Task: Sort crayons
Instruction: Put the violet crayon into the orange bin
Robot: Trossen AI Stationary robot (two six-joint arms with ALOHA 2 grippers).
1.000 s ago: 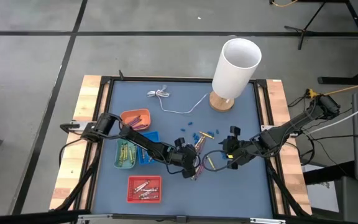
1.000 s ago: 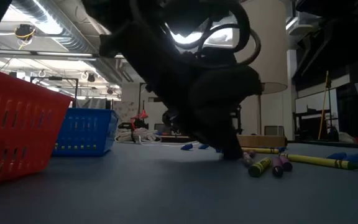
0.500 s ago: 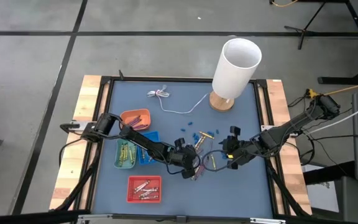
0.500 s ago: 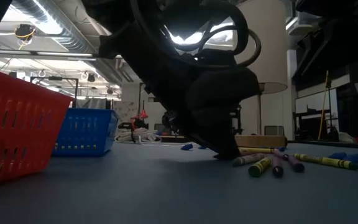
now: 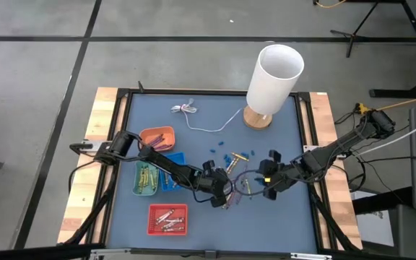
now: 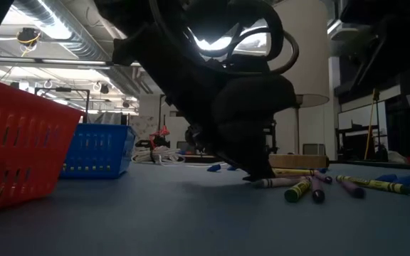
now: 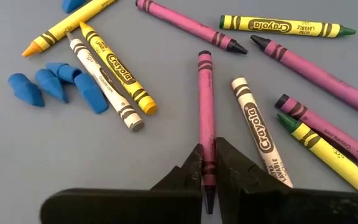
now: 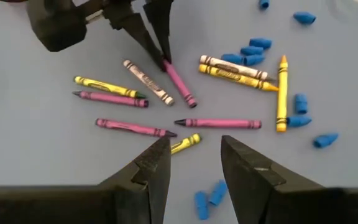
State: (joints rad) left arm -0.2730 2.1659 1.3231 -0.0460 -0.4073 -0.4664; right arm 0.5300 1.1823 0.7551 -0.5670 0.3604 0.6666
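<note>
Several crayons, pink, purple, yellow and whitish, lie scattered on the blue table [image 5: 193, 97] between my two grippers [image 7: 260, 130]. My left gripper [image 5: 226, 195] is down among them, shut on a pink crayon [image 7: 206, 106]. It also shows in the low view [image 6: 258, 174] and the right wrist view [image 8: 161, 57]. My right gripper [image 5: 266, 184] is open and empty, hovering over the crayons' right side. Its fingers [image 8: 194, 149] hang well above a yellow crayon [image 8: 186, 144] without touching it. My left gripper pinches the pink crayon between its two fingers near the pointed end [image 7: 207, 169], one finger on each long side. The fingers come from above, slanting down. The crayon lies on the table and points away from the gripper [image 6: 280, 183].
An orange tray [image 5: 157, 136], a blue one [image 5: 172, 160], a green one [image 5: 145, 178] and a red one [image 5: 167, 219] stand at the left. A white cylinder on a wooden base [image 5: 273, 72] stands far right. A white cable [image 5: 193, 114] and small blue bits [image 5: 231, 156] lie nearby.
The pink crayon at my left gripper's fingertips has swung about on the table and now lies more sideways in the low view. A purple crayon beside it has shifted too. My left gripper has stayed low at the same spot.
</note>
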